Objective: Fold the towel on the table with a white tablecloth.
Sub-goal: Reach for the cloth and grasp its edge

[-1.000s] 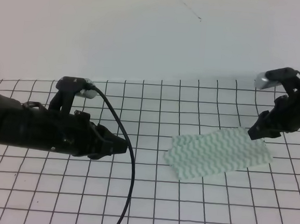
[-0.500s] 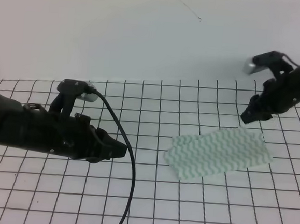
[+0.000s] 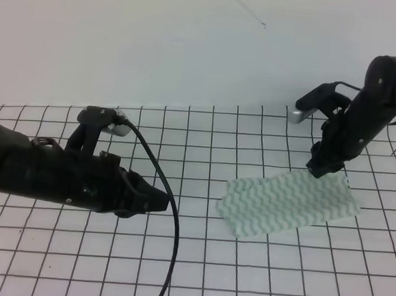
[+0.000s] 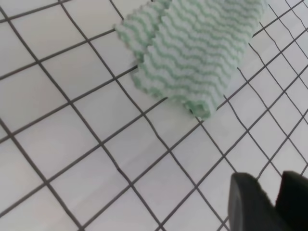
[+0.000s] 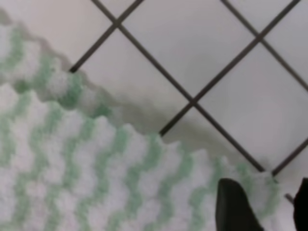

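The towel (image 3: pixel 286 203), mint-green and white with wavy stripes, lies flat on the white tablecloth (image 3: pixel 194 278) right of centre; its near edge looks doubled over in the left wrist view (image 4: pixel 192 53). My right gripper (image 3: pixel 318 170) is down at the towel's far edge. In the right wrist view its fingers (image 5: pixel 236 207) stand apart, open, with a corner of the towel (image 5: pixel 96 159) between them. My left gripper (image 3: pixel 163 201) hovers low to the left of the towel, about two grid squares away. Its fingertips (image 4: pixel 250 202) are slightly apart with nothing held.
The black-gridded cloth covers the table out to a plain white wall (image 3: pixel 192 45) behind. A black cable (image 3: pixel 171 242) loops from the left arm down to the front edge. The right arm's elbow (image 3: pixel 389 74) rises at the far right.
The right gripper rose from the towel's far right corner, swung left, and has come back down at the far edge. The towel has not moved. The left arm barely shifted.
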Available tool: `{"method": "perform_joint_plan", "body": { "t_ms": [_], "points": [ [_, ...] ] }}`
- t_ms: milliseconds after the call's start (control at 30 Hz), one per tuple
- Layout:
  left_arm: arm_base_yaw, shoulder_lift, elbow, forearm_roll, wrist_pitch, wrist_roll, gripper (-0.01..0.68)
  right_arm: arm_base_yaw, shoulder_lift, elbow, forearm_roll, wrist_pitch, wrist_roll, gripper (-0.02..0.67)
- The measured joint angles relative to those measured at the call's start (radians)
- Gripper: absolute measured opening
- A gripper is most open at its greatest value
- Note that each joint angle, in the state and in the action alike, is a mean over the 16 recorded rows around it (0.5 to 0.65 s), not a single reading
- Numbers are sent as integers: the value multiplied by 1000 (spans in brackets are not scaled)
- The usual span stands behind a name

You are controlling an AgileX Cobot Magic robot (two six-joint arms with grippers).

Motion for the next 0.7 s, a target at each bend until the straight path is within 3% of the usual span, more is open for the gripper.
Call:
{"method": "perform_joint_plan", "body": {
  "t_ms": [133,533,700],
  "points": [
    [0,-1,0,1,2,-1,137,2,11,0,8,6,5,233],
    [0,-1,0,3,6,-1,137,2,5,-37,20,61,33,35],
    [0,0,0,3,8,-1,137,2,-14,-57,-9,100,69,-1]
  ]
}}
